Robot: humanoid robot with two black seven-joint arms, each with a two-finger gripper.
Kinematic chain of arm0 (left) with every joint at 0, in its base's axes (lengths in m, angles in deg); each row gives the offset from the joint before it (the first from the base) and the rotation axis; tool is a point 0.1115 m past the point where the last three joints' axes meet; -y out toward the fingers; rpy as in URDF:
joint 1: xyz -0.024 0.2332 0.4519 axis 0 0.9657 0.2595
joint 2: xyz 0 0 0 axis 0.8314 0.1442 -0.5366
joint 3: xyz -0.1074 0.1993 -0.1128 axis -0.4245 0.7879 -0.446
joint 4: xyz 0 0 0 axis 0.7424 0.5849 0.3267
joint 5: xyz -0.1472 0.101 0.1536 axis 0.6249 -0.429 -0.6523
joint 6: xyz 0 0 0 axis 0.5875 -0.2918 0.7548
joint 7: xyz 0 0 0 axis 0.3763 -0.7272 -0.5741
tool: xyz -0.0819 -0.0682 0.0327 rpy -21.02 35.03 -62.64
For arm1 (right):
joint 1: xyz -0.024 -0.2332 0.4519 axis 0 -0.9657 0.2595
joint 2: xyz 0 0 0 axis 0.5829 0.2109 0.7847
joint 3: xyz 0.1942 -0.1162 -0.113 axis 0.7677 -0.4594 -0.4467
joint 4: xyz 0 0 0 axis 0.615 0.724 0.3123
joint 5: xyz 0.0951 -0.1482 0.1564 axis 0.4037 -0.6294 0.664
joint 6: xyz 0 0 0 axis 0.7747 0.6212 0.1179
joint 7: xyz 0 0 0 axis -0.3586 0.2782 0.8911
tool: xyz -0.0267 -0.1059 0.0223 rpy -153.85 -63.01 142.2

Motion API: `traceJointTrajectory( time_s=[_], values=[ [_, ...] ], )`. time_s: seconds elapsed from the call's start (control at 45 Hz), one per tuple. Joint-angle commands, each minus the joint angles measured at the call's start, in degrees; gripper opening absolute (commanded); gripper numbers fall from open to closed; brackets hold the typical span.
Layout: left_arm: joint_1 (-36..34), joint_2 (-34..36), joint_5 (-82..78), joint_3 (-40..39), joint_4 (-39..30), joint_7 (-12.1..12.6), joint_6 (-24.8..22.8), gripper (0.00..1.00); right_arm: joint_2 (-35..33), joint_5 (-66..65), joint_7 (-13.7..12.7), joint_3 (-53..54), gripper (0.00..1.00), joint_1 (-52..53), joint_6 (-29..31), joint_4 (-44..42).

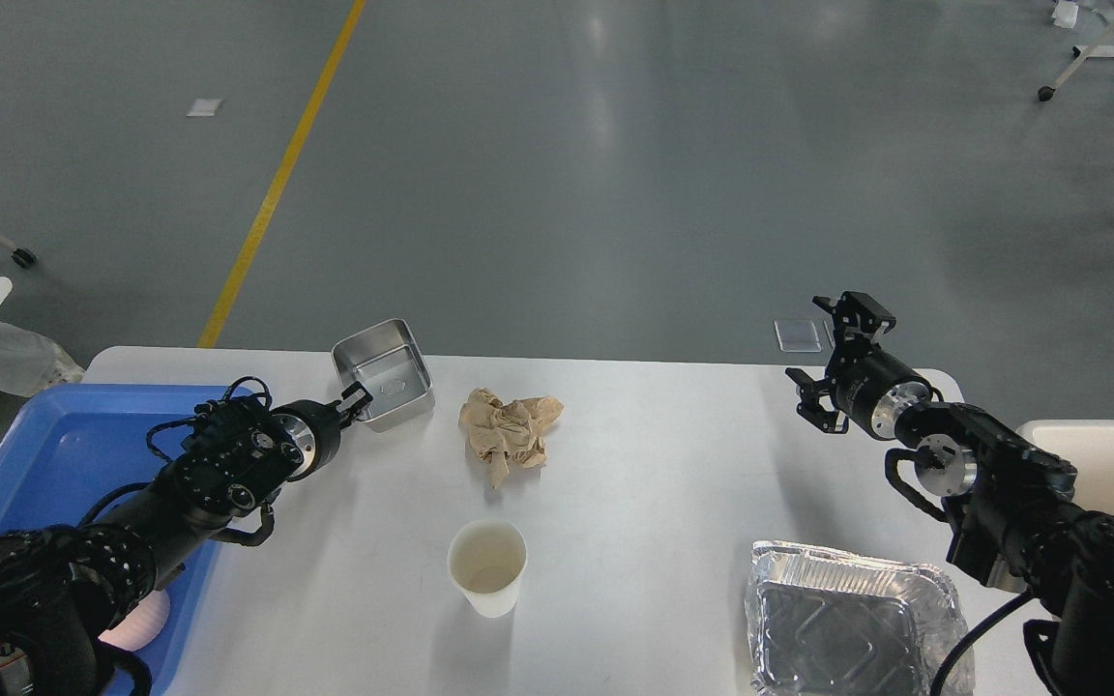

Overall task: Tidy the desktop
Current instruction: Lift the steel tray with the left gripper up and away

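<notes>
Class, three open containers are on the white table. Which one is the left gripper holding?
The small steel tin at the far edge: the left gripper grips its rim. The paper cup and foil tray sit untouched.

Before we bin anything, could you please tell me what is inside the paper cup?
The paper cup stands upright on the desktop, and its pale inner wall and bottom show no object. The bottom looks slightly darker, maybe residue or shadow. The near inner wall is hidden by the rim.
</notes>
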Motion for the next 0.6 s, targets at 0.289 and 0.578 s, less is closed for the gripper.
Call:
traceJointTrajectory(
  time_s=[0.289,0.578],
  values=[
    [-3.26,14.08,-0.09,-0.69,-13.47,-1.59,-8.23,0.00,0.00,0.00,0.09,0.00,1.00,-0.15,0.00,0.00],
    [-7.04,34.02,1.23,-4.47,-23.84,-1.95,-17.97,0.00,0.35,0.00,0.09,0.00,1.00,-0.15,-0.09,0.00]
  ],
)
